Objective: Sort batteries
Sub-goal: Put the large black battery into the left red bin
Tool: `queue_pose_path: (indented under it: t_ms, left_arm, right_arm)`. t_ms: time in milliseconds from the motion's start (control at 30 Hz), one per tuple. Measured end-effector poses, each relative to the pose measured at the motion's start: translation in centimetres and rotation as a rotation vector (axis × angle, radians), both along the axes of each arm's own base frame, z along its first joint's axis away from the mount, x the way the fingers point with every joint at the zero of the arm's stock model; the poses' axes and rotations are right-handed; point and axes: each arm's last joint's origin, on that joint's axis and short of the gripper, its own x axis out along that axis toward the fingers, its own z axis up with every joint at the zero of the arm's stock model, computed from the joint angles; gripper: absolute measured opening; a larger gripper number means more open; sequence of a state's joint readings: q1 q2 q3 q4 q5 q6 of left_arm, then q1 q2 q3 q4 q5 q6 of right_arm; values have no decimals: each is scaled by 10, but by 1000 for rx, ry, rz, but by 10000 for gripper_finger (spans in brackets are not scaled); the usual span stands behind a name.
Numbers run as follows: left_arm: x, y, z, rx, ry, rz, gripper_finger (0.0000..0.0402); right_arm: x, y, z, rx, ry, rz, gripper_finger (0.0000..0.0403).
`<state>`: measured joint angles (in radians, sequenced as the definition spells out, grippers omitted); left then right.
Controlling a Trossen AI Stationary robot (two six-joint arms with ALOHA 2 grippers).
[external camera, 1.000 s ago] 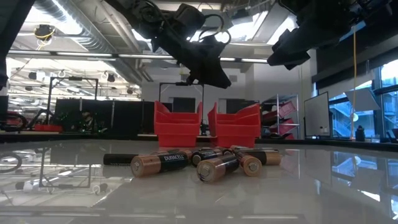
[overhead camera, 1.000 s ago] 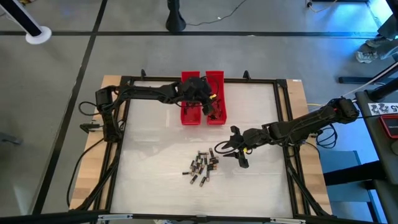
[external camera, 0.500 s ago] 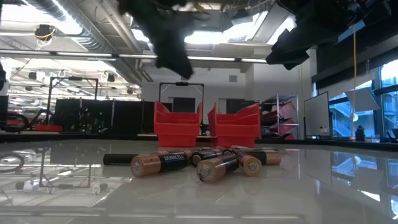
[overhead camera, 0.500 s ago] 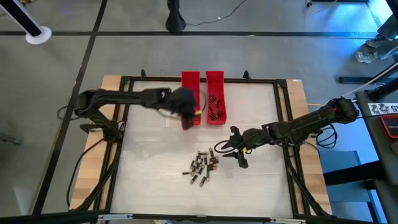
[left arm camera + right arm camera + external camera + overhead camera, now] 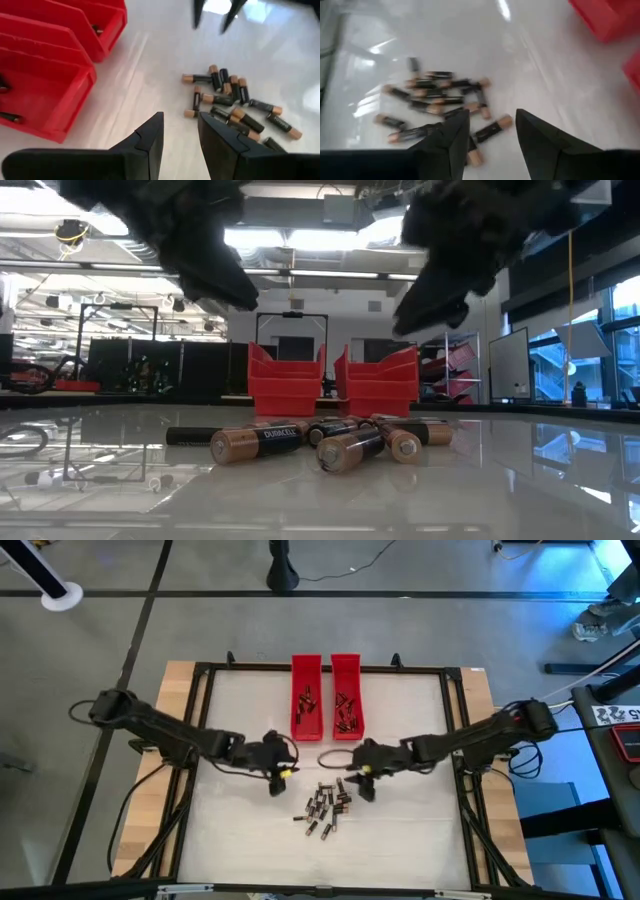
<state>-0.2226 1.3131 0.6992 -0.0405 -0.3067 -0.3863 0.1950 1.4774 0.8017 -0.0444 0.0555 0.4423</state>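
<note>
Both tools converging on the battery pile

High view: the left tool (image 5: 275, 783) has left the trays (image 5: 306, 698) and is hanging beside the batteries (image 5: 325, 808), the right tool (image 5: 362, 787) opposite; another pick seems due. Wrist views: both tools' fingers (image 5: 150, 140) are standing apart, empty, arms angled down over the table (image 5: 240, 830).

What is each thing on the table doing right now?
Loose batteries: lying flat in a pile on the table.
Left red tray: a few batteries inside.
Right red tray: more batteries inside.
Left gripper: open, empty, beside the pile.
Right gripper: open, empty, over the pile's edge.
</note>
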Motion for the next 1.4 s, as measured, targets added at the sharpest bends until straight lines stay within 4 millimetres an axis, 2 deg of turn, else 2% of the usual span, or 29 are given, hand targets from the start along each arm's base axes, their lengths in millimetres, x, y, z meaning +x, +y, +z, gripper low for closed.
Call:
queue_pose_path:
  t_ms: [267, 467, 667, 967, 1400]
  left_arm:
    - [-12, -12, -27, 13, -64, 28, 111]
    - [-16, -19, -30, 56, -58, -25, 111]
    - [-18, -30, -28, 103, -70, -102, 111]
    - [-19, -32, -29, 144, -63, -119, 111]
    - [-19, -31, -29, 186, -51, -142, 111]
  right_arm:
    - [37, 3, -5, 146, 208, -212, 163]
    - [60, 6, -3, 136, 388, -335, 163]
    - [84, 11, -7, 151, 427, -406, 163]
    - [87, 17, -32, 154, 511, -501, 163]
    - [86, 26, -46, 124, 513, -620, 163]
